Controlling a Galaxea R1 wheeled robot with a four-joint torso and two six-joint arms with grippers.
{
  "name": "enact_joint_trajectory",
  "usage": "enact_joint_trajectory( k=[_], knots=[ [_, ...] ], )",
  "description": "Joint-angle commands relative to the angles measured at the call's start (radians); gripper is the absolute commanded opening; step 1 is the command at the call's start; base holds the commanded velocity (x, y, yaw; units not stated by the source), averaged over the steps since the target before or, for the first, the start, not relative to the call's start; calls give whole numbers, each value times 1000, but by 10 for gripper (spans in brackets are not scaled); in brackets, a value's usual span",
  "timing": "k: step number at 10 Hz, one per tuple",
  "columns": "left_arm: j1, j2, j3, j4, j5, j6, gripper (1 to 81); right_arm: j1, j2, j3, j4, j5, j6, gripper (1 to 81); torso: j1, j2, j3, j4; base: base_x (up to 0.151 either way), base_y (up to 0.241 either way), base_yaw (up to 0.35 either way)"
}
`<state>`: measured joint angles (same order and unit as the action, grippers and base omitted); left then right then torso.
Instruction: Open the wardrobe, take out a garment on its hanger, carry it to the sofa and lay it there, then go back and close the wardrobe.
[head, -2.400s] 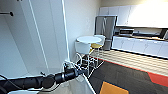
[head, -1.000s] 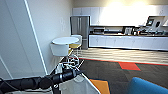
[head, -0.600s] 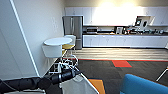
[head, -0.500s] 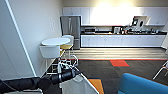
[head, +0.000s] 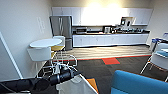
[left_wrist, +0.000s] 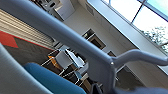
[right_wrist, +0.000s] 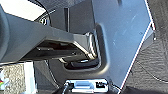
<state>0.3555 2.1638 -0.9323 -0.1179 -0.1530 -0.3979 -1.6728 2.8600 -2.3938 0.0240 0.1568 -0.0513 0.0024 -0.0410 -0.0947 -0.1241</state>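
The left arm (head: 37, 83) is a thick black cylinder of glossy rounded segments, tapering to a narrower black barrel at the wrist. In the right wrist view, the robot's body shows as grey moulded panels (right_wrist: 120, 37) with rounded cut-outs, black cables (right_wrist: 47, 15), and a small pale connector block (right_wrist: 85, 85).

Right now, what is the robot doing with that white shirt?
The robot is carrying it through a room with a kitchen at the far end. Its left arm reaches in low, and the white T-shirt hangs from the arm's end on a hanger. The blue sofa sits close by, just to the shirt's right, with nothing laid on the part in view. A round white table with chairs stands by the left wall.
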Motion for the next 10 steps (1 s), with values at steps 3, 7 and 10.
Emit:
enact_joint_trajectory(
  k=[3, 7, 10],
  knots=[
    [-141, -4, 32, 40, -25, 16, 10, 21, -8, 9, -4, -62, -1, 811, 0, 0, 0, 0, 0, 0, -253],
    [-137, -4, 40, 52, -27, 13, 10, 21, -3, 9, -4, -60, -1, 811, 0, 0, 0, 0, 0, 0, -256],
    [-129, -5, 43, 52, -26, 14, 10, 23, -2, 9, -4, -59, -1, 811, 0, 0, 0, 0, 0, 0, -258]
  ],
)
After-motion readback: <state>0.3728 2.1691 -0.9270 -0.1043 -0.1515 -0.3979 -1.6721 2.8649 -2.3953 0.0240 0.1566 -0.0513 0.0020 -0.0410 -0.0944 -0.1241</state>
